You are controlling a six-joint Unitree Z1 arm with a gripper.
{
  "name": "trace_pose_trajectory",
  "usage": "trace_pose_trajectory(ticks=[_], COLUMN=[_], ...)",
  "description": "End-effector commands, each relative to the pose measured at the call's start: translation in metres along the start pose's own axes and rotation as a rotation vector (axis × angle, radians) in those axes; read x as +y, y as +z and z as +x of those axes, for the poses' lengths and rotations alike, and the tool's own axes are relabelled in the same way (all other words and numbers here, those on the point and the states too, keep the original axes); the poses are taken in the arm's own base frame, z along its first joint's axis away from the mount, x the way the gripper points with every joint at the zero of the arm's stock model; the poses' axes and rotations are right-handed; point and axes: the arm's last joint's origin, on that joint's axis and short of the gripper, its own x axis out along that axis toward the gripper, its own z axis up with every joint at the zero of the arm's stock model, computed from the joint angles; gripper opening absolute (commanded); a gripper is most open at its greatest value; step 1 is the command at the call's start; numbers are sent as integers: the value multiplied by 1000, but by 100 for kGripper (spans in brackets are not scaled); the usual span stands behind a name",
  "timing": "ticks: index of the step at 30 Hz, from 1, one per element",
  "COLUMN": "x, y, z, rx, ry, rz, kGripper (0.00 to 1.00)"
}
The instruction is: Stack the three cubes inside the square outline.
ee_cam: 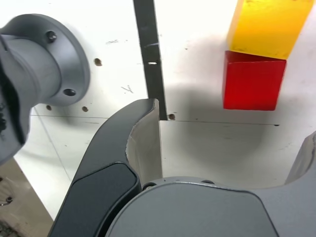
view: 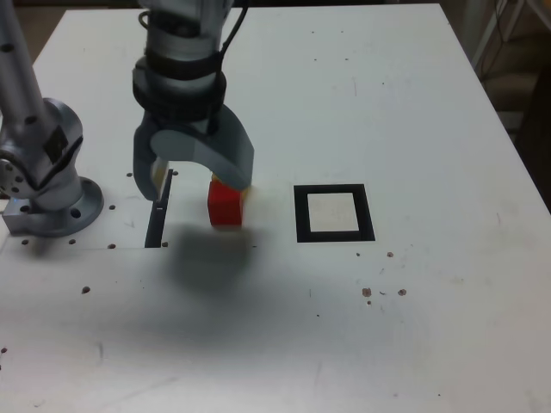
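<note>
- Red cube: is being shown resting on the surface, well to the exterior view's left of the square outline; in the wrist view it is seen touching the yellow cube edge to edge.
- Yellow cube: is being shown directly beside the red one in the wrist view; in the exterior view only a sliver is being left visible behind the red cube and the finger.
- Green cube: is not being shown in either view; its place cannot be told.
- Square outline: is lying flat with its pale centre bare; no cube is being held inside it.
- Gripper: is being held above the surface with its fingers spread wide and nothing between them; the finger on the exterior view's right is hanging just over the red cube.
- Black strip: is lying under the other finger, beside the arm base.
- White surface: is carrying all the listed items.
- Risk, judged: since the two cubes are touching, a descending finger is likely to land on one or push both aside; a grasp taken off-centre may be tilting the cube and spoiling a square stack.
</note>
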Motion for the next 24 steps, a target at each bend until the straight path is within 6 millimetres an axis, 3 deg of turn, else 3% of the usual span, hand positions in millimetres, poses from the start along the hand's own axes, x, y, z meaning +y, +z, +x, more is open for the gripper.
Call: trace_pose_trajectory(ticks=[1,24], x=[-2,-2], y=[7,46], z=[5,45], rx=[10,102], ry=[2,-1], rz=[0,-9], kGripper=[99,94])
